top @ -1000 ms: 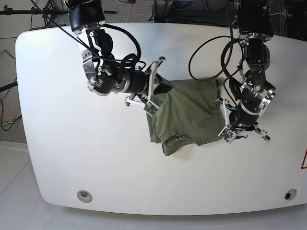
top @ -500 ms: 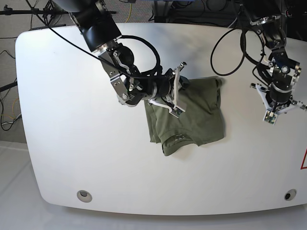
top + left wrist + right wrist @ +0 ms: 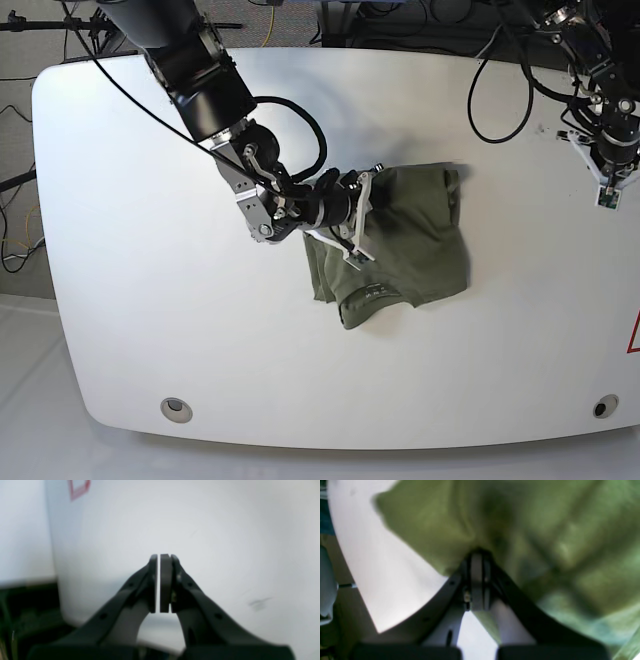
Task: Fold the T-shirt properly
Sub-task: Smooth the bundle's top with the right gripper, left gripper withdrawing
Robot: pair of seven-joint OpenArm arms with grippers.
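The olive-green T-shirt [image 3: 410, 250] lies crumpled a little right of the middle of the white table [image 3: 150, 300], with a folded hem toward the front. My right gripper [image 3: 362, 208] sits at the shirt's upper left edge. In the right wrist view the right gripper [image 3: 477, 555] is shut, and the T-shirt [image 3: 520, 530] puckers around its tips. My left gripper [image 3: 607, 195] hangs over the table's far right, well clear of the shirt. In the left wrist view the left gripper [image 3: 159, 556] is shut with nothing between its pads.
Black cables [image 3: 500, 90] loop over the table's back right. Round holes sit near the front left [image 3: 176, 407] and front right [image 3: 600, 407] corners. A red mark [image 3: 634, 335] lies at the right edge, and the red mark [image 3: 78, 487] also shows beyond the left gripper.
The left arm has left the shirt's right edge and swung up to the far right. The right gripper has moved rightward onto the shirt's upper left, bunching that edge inward.
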